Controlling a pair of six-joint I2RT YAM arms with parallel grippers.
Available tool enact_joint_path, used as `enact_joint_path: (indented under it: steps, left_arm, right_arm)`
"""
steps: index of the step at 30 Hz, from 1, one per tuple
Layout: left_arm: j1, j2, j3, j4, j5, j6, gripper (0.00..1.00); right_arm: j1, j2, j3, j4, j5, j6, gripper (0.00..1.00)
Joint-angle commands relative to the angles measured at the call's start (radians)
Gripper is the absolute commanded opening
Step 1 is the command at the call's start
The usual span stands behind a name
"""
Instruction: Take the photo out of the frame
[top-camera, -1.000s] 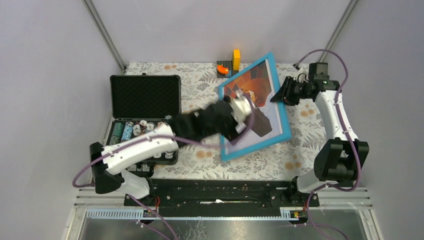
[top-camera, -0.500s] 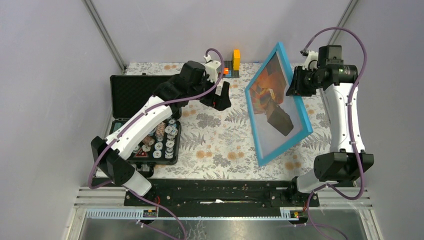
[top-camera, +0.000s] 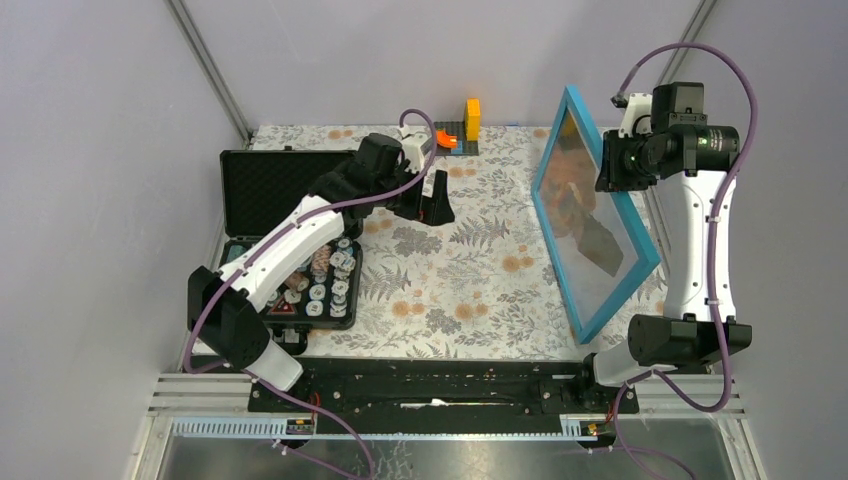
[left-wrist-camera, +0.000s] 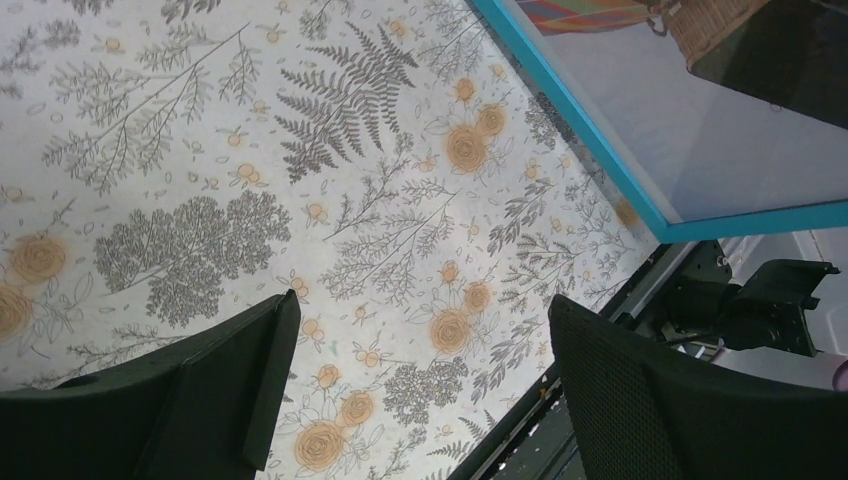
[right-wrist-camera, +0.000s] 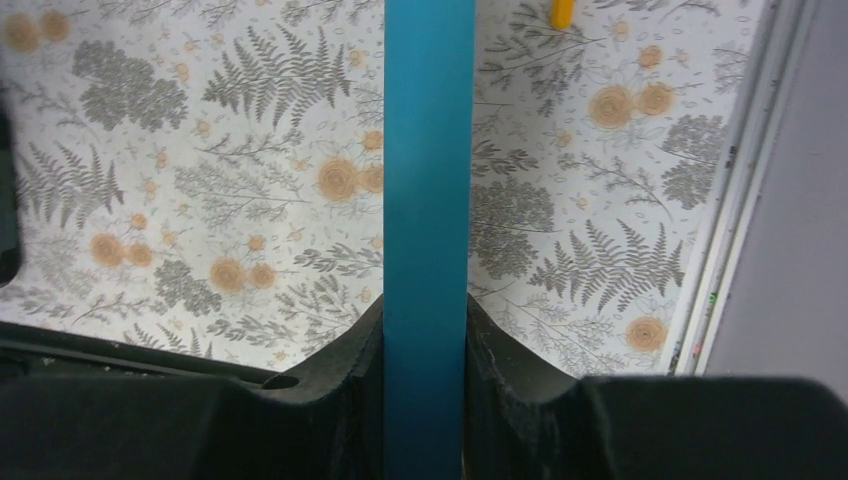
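The frame (top-camera: 558, 255) with its thin light-blue border stands almost on edge at the right of the table, its glass face turned left. Behind the glass shows the photo (top-camera: 590, 225), a coloured balloon with a wicker basket. My right gripper (top-camera: 610, 165) is shut on the frame's upper right edge. In the right wrist view the blue edge (right-wrist-camera: 428, 200) runs straight between the black fingers (right-wrist-camera: 350, 370). My left gripper (top-camera: 437, 200) hangs open over the floral cloth at back centre, well left of the frame. Its wrist view shows the frame's corner (left-wrist-camera: 560, 120) and the photo (left-wrist-camera: 700, 25).
An open black foam-lined case (top-camera: 290, 190) lies at the left, with several small items in its lower half (top-camera: 320, 285). Orange and yellow blocks (top-camera: 460, 128) sit on a grey plate at the back edge. The floral cloth (top-camera: 450, 290) covers the table.
The right gripper has raised the frame from a tilt above the table to nearly upright and carried it rightward. The left arm has swung off the frame to the back centre.
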Motion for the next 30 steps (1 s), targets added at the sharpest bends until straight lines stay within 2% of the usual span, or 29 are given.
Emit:
enact_joint_path:
  steps: [1, 9, 15, 17, 24, 29, 30]
  left_arm:
    - [0.029, -0.042, -0.049, 0.105, 0.067, -0.052, 0.99]
    - [0.035, -0.040, -0.110, 0.240, 0.180, -0.152, 0.99]
    - [0.035, -0.030, -0.157, 0.426, 0.269, -0.296, 0.99]
    - [0.036, -0.021, -0.159, 0.474, 0.291, -0.333, 0.99]
    - [0.036, 0.012, -0.155, 0.500, 0.243, -0.384, 0.99]
    - [0.042, 0.034, -0.156, 0.557, 0.251, -0.463, 0.99]
    - [0.043, 0.036, -0.155, 0.572, 0.254, -0.480, 0.99]
  right_arm:
    - [0.022, -0.024, 0.047, 0.052, -0.103, 0.010, 0.12]
    - [0.114, -0.013, 0.016, 0.061, -0.095, -0.002, 0.12]
    - [0.120, -0.021, 0.015, 0.121, -0.028, 0.003, 0.00]
    - [0.122, -0.044, -0.015, 0.172, -0.031, 0.010, 0.00]
    - [0.215, -0.083, -0.114, 0.325, 0.199, 0.062, 0.00]
    - [0.255, -0.120, -0.178, 0.387, 0.184, 0.109, 0.00]
    - [0.261, -0.125, -0.186, 0.393, 0.184, 0.117, 0.04]
